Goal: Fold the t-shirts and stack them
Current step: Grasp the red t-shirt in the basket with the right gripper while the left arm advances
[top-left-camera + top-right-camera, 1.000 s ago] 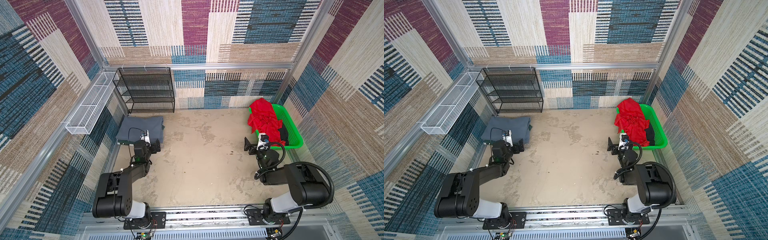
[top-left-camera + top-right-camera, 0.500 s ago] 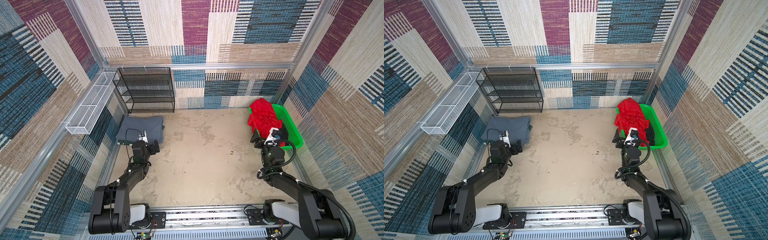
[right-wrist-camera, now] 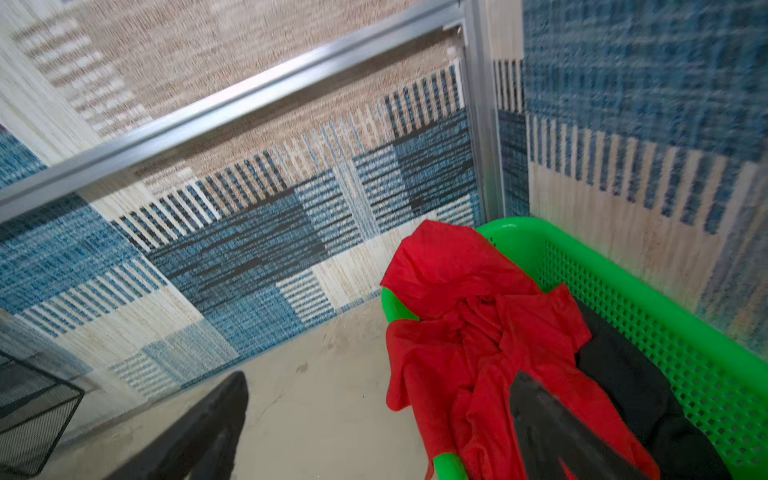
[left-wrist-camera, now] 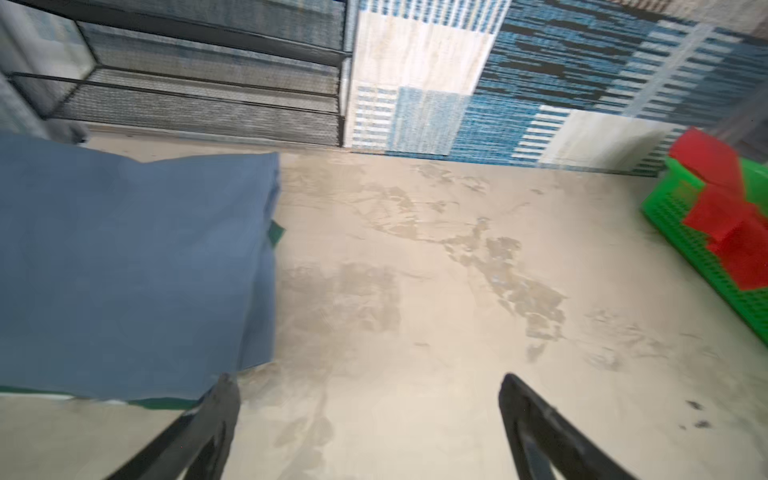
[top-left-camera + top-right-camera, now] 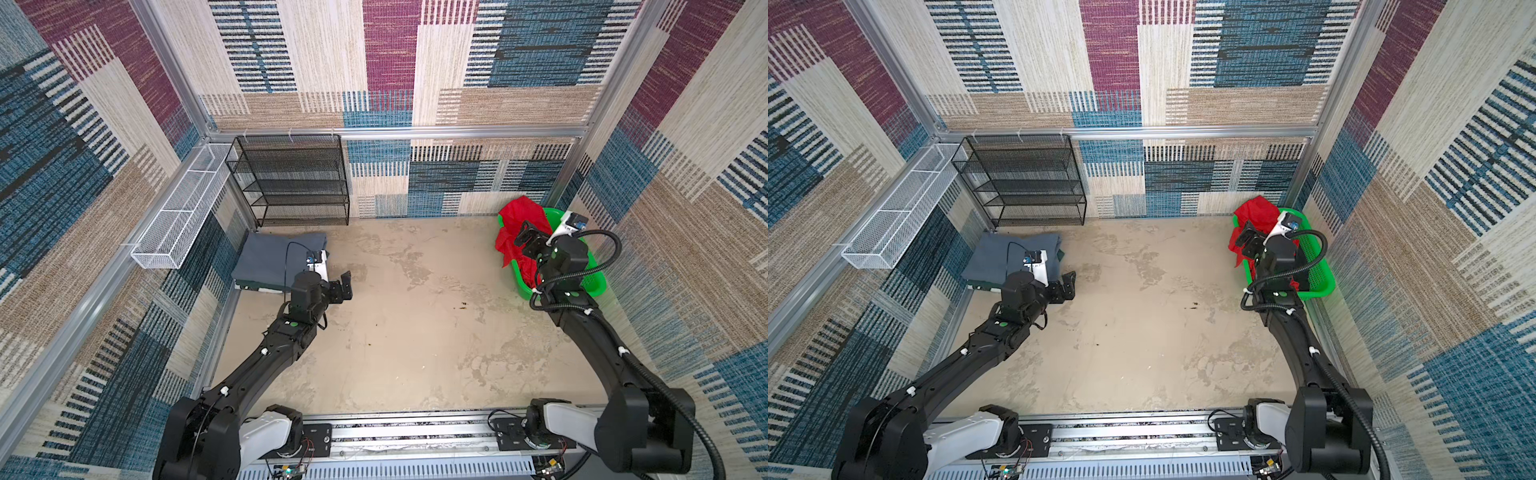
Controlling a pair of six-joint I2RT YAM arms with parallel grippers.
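A slate grey t-shirt [image 5: 270,259] [image 5: 1000,257] lies folded flat at the far left of the floor, broad in the left wrist view [image 4: 124,266]. My left gripper [image 5: 343,286] [image 4: 368,380] hovers open and empty just beside its near right corner. A bright red t-shirt [image 5: 515,224] [image 5: 1252,218] [image 3: 465,324] lies crumpled in the green basket and spills over its rim. A black t-shirt [image 3: 623,374] lies under it. My right gripper [image 5: 527,237] [image 3: 380,376] is open above the basket's rim, one finger over the red cloth, holding nothing.
The green perforated basket [image 5: 592,286] [image 3: 665,316] sits in the far right corner against the wall. A black wire shelf [image 5: 291,178] stands at the back left, with a white wire tray [image 5: 178,216] on the left wall. A dark green cloth edge [image 4: 276,235] peeks from under the grey shirt.
The right arm has stretched out to the basket, bringing its gripper over the red t-shirt. The left arm has extended and its gripper has swung right, off the grey t-shirt. Both stay open.
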